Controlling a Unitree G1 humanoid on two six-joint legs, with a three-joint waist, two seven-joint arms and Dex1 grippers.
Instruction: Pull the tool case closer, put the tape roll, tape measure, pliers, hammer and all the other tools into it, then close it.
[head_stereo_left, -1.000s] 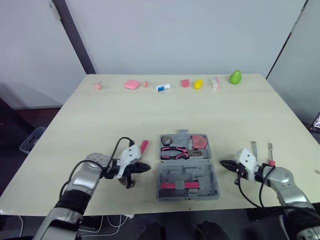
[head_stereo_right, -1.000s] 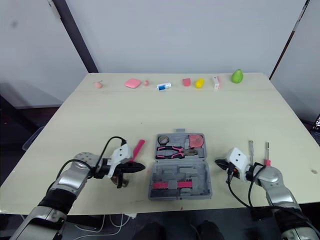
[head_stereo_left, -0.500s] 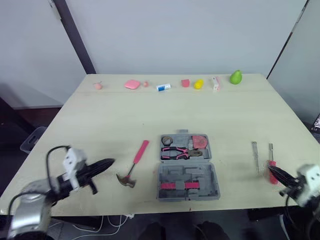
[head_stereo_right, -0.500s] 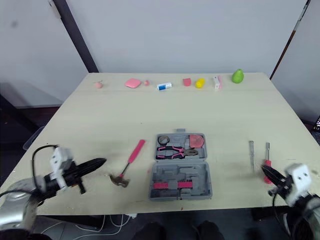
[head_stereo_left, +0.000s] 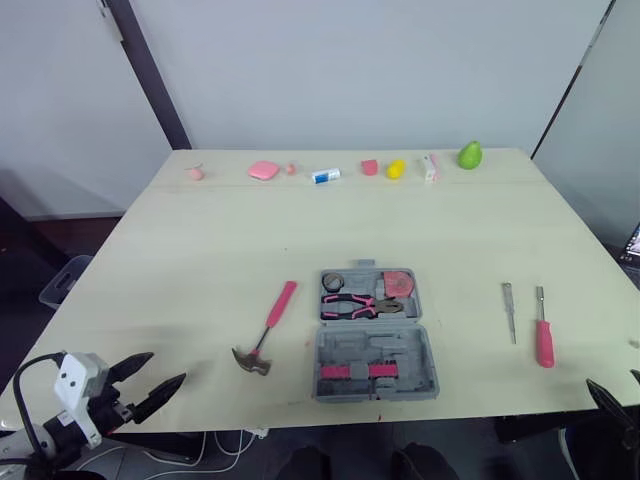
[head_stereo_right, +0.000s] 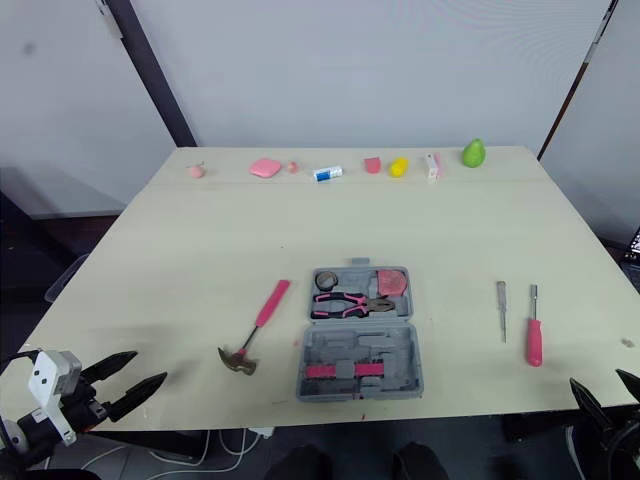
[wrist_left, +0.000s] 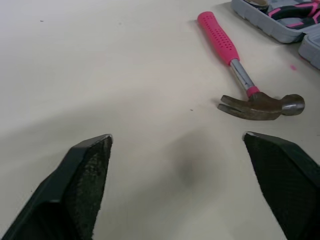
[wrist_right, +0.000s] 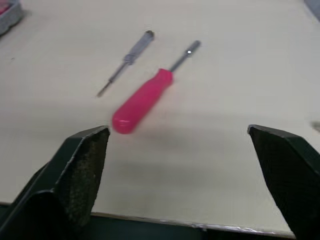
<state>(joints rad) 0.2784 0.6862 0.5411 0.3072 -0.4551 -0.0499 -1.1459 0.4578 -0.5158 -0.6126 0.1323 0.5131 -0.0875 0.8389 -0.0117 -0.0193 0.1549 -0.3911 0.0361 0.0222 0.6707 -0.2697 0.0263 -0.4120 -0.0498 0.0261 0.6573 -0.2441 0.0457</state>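
Three tools flank your open tool case (head_stereo_left: 376, 338), near the table's (head_stereo_left: 300, 220) front edge with pliers (head_stereo_left: 358, 303) inside: hammer (head_stereo_left: 266, 328) left, grey tool and pink screwdriver (head_stereo_left: 543, 332) right. Left gripper (head_stereo_left: 166, 368) and right gripper (wrist_right: 177, 131) hang off that edge, jaws apart. Far-row items (head_stereo_left: 265, 169) include a green pear and a yellow lemon.

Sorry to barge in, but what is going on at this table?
The robot is packing a tool case, which sits open on the table with pliers, tape roll and tape measure inside. The hammer lies left of it; a pink screwdriver and a grey tool lie to its right. The left gripper and right gripper hang open and empty at the near edge.
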